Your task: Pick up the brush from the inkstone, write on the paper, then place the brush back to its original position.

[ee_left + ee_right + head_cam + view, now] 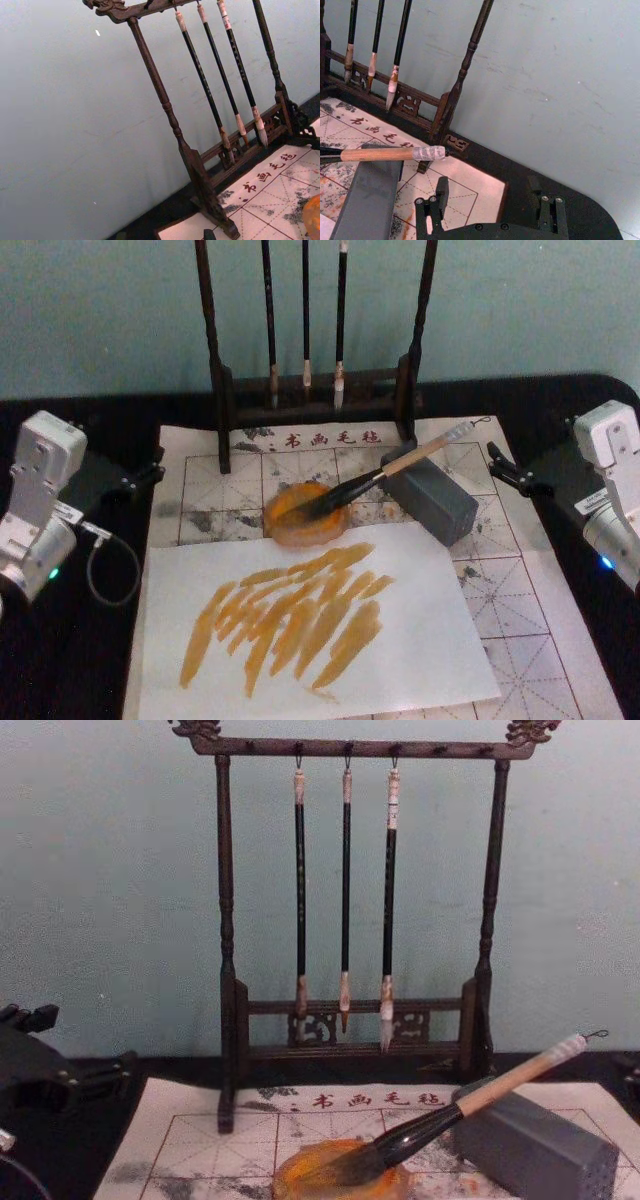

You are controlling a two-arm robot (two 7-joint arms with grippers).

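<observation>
Paper [520, 600]: red-grid sheet spread flat across the table as the writing bed.
White sheet [420, 630]: lies on the paper near the robot and carries orange strokes.
Brush rack [215, 340]: at the back, clear of the work.
Left gripper [150, 472]: parked at the paper's left edge; jaws spread.
Right gripper [488, 190]: jaws spread and empty, parked at the paper's right edge near the handle end.
Grey block [440, 500]: props the handle, probably leaving room for a grasp.
Brush [370, 480]: unheld, tilted, with its bristles in the dish.
Inkstone [285, 530]: on the paper, just behind the white sheet.
Stage: cannot tell whether writing is pending or finished.
</observation>
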